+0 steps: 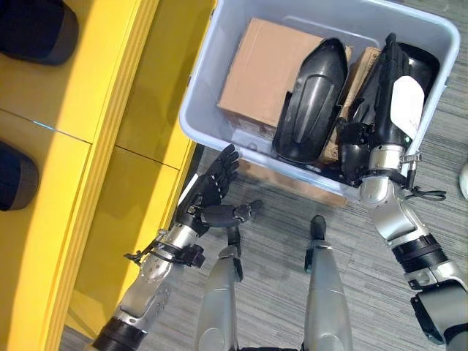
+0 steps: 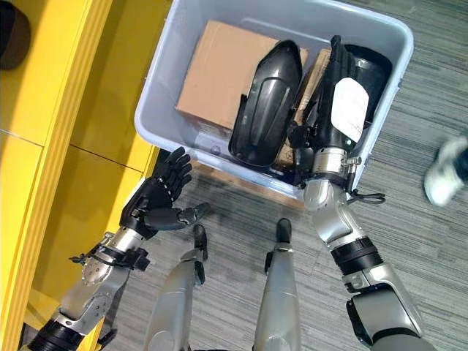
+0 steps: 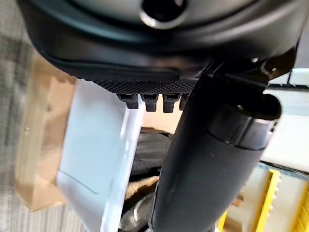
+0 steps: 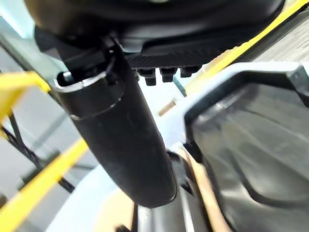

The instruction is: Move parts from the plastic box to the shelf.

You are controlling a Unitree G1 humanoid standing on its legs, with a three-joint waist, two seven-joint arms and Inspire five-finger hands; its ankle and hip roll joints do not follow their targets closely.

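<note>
A yellow shelf (image 1: 88, 168) runs along the robot's left, with dark parts on its levels. Beside it stands the grey plastic box (image 1: 201, 88), holding a cardboard carton (image 1: 256, 69) and 2 black parts. The long black part (image 1: 311, 99) lies in the middle. The right hand (image 1: 384, 102) reaches into the box and lies over the other black part (image 1: 423, 62); its fingers are open. The left hand (image 1: 212, 190) hovers outside the box's near wall, fingers spread, empty.

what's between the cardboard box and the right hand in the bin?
A glossy black moulded plastic part lies between the brown cardboard box and the right hand, seen in the left eye view.
</note>
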